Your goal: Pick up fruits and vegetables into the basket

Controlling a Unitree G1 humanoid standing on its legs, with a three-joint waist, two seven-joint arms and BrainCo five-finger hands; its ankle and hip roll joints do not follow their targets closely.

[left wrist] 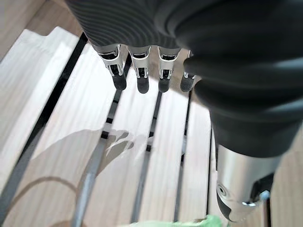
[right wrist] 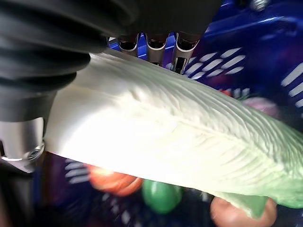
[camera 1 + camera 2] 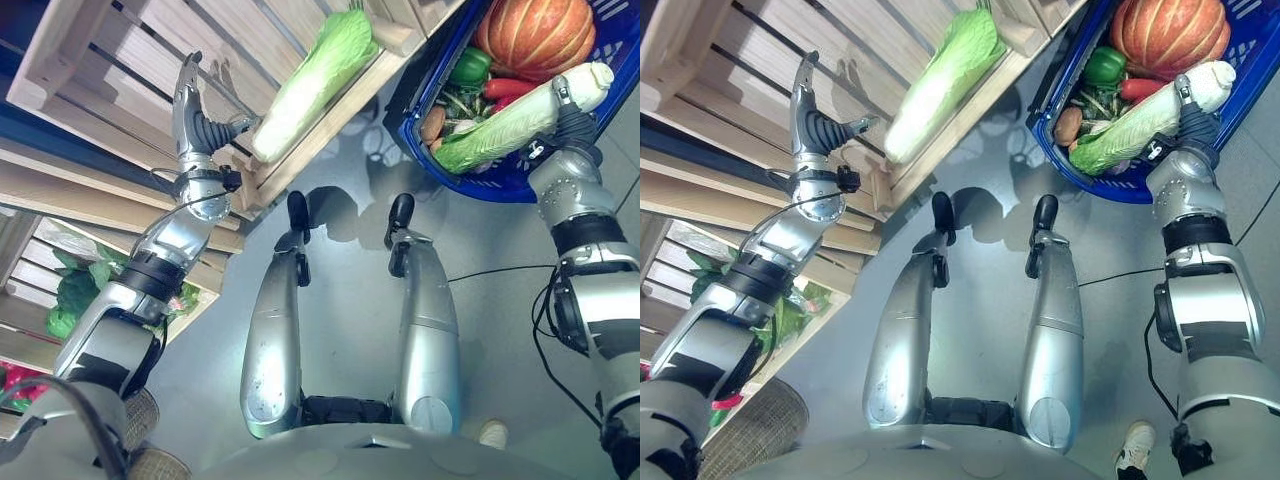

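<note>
My right hand [image 3: 572, 118] is opening to let go of a long napa cabbage [image 3: 505, 122] that lies across the blue basket [image 3: 415, 85]. In the right wrist view the cabbage [image 2: 165, 127] lies across the palm with the fingers [image 2: 156, 47] curled behind it. A pumpkin [image 3: 535, 35], a green pepper [image 3: 470, 66], a red pepper [image 3: 510, 88] and a brown potato [image 3: 432, 122] lie in the basket. A second napa cabbage [image 3: 318, 78] rests in the wooden crate [image 3: 120, 60]. My left hand [image 3: 189, 105] is open over the crate's slats [image 1: 71, 142], just left of that cabbage and apart from it.
Below the crate, a lower shelf box holds leafy greens [image 3: 72, 295] and something red [image 3: 15, 380]. A woven basket [image 3: 750, 430] stands on the grey floor at the lower left. A person's white shoe [image 3: 1135, 442] shows at the lower right.
</note>
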